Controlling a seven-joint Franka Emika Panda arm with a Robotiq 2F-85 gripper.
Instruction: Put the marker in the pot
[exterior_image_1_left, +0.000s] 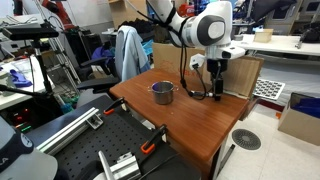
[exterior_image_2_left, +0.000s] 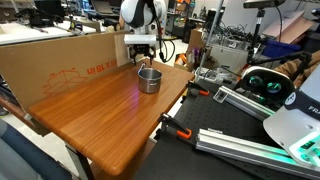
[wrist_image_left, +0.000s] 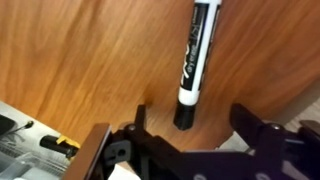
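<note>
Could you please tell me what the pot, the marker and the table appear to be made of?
The pot looks like metal: silver-grey, dull sheen. The marker seems plastic: smooth black barrel, whitish band. The table looks like wood or veneer: warm brown grain, slight gloss.

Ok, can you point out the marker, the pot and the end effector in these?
marker (wrist_image_left: 196, 55): wrist view, on the middle of its barrel.
pot (exterior_image_1_left: 162, 97): in an exterior view, on its outer wall.
end effector (exterior_image_1_left: 217, 92): in an exterior view, midway between its fingertips.
</note>
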